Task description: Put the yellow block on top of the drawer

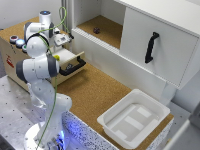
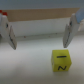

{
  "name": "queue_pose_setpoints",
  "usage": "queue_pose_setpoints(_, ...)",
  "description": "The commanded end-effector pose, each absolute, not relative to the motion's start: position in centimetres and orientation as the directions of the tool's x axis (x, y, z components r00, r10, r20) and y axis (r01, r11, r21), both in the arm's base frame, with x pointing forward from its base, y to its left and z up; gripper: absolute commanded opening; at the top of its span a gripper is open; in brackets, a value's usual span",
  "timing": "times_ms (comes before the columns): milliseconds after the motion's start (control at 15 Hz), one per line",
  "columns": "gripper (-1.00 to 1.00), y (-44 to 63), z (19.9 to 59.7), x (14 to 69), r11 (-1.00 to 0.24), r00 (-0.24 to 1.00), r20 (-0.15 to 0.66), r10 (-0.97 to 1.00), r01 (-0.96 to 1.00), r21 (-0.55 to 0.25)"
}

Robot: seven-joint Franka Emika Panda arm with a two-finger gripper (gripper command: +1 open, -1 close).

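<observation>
None of the task appears done. Gripper (image 2: 39, 35) hangs spread and empty over the yellow block (image 2: 61, 59), which lies ungrasped below the fingertips. Remaining: grasp, lift, and place atop the drawer (image 1: 70, 62), which stands pulled out.

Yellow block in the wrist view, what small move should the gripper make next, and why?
Probably shift sideways to centre over the yellow block, then descend. In the wrist view the gripper is open with nothing between its fingers, and the block lies free, off toward one finger rather than midway between them. Closing now would likely clip an edge or miss.
</observation>
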State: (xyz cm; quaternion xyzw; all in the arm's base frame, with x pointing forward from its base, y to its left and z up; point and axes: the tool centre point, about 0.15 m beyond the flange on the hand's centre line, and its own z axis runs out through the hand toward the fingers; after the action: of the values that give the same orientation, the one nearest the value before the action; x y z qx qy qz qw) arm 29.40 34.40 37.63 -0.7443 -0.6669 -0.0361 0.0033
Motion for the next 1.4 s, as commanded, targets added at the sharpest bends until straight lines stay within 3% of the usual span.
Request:
queue_pose_setpoints(0,1.0,34.7,36.5,33.2,-0.112,0.112,0.014,0.994,0.993,-0.039)
queue_pose_setpoints(200,1.0,34.1,35.5,33.6,-0.106,0.108,0.025,0.994,0.993,-0.054)
queue_pose_setpoints(667,1.0,33.1,32.7,34.2,-0.096,0.096,0.044,0.994,0.995,0.01)
queue_pose_setpoints(1067,1.0,33.3,31.8,34.5,-0.086,0.085,0.065,0.994,0.996,0.012)
queue_pose_setpoints(1133,-1.0,33.3,31.7,34.1,-0.072,0.071,0.061,0.996,0.997,0.008)
queue_pose_setpoints(1333,-1.0,32.9,31.5,33.6,-0.066,0.065,0.05,0.997,0.998,0.007)
